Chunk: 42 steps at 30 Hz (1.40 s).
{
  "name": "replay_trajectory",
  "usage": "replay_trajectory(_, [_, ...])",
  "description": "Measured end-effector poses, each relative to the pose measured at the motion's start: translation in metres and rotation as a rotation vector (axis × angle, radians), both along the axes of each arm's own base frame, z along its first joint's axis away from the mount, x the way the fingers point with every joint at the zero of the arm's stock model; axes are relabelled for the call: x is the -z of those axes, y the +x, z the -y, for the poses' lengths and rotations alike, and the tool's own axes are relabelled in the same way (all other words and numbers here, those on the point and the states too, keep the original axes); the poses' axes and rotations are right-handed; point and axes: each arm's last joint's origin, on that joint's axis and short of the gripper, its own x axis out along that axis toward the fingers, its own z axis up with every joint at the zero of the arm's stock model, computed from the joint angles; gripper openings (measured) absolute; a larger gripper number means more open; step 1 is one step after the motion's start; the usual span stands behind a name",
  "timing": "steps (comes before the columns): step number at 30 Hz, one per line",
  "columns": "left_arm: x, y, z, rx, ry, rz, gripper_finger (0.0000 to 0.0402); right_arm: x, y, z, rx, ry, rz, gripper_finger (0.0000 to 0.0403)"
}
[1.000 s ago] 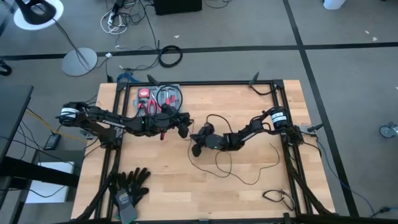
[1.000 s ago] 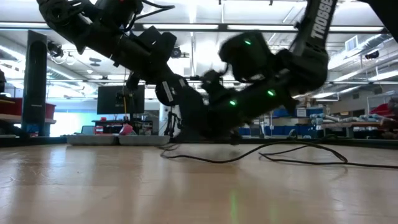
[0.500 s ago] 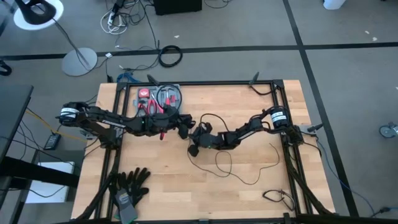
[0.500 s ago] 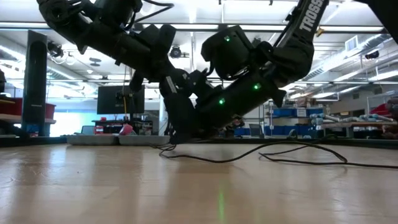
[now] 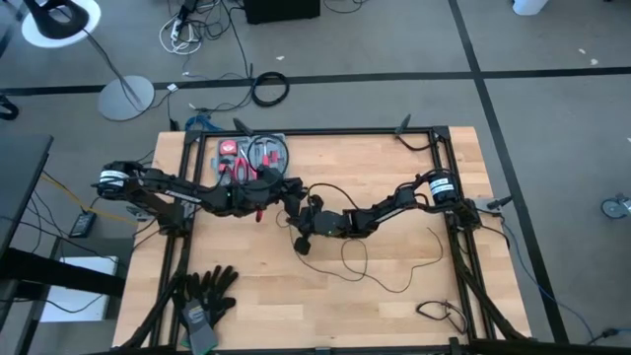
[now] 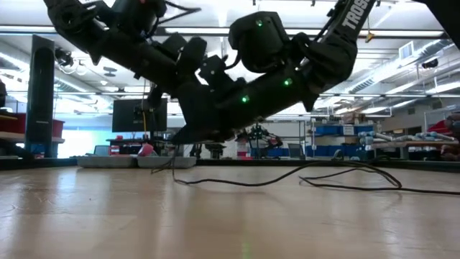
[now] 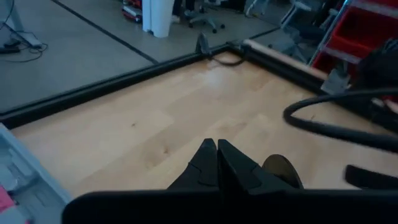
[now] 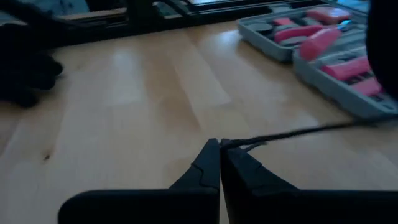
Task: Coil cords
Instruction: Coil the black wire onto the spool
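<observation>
From the front edge of the table [image 5: 256,306] the nearest things are a pair of black gloves [image 5: 205,292] at the left corner and a small tangle of wire [image 5: 439,314] by the right corner, both lying clear of the arms.

Further in, the cord [image 5: 389,264] sprawls over the right half of the wood in loose, thin black loops. In the low view the cord [image 6: 287,177] runs flat along the tabletop and rises at one end toward the arms. I cannot pick out its round end piece.

Above the middle of the table the two arms meet. The right gripper [image 5: 302,237] reaches in from the right post, fingers clenched; in its own wrist view the right gripper [image 8: 221,147] has its tips pinched together on the thin cord [image 8: 298,132], which stretches away taut over the wood. The left gripper [image 5: 296,204] comes in from the left, just beside the right one. In the left wrist view its fingers [image 7: 205,160] are pressed tight together with nothing between them that I can see, hanging over bare wood. A thick dark cable [image 7: 329,127] of the other arm crosses close ahead of it.

Past the arms, against the far rail, sits a grey tool case [image 5: 252,158] with red-handled tools laid in it.
</observation>
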Motion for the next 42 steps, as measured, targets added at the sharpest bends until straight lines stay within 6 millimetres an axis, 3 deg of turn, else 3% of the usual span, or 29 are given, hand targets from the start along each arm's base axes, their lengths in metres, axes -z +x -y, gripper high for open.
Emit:
replay_trajectory(10, [0.015, 0.005, 0.002, 0.064, -0.037, -0.079, 0.0000, -0.017, -0.004, 0.002, -0.092, -0.005, -0.038, 0.0000])
replay_trajectory(20, [0.020, 0.003, 0.006, 0.088, -0.005, -0.140, 0.0000, -0.042, -0.017, 0.007, 0.027, -0.024, -0.030, 0.0000])
replay_trajectory(24, [0.020, 0.004, 0.007, 0.140, -0.025, -0.131, 0.0000, -0.056, -0.024, 0.005, -0.030, -0.058, -0.020, 0.0000])
replay_trajectory(32, [0.019, 0.006, 0.010, 0.247, -0.048, -0.121, 0.0000, -0.072, -0.035, 0.026, -0.194, 0.030, 0.004, 0.0000])
replay_trajectory(42, [0.016, 0.007, 0.010, 0.276, -0.022, -0.101, 0.0000, -0.072, -0.035, 0.034, -0.260, 0.103, 0.005, 0.0002])
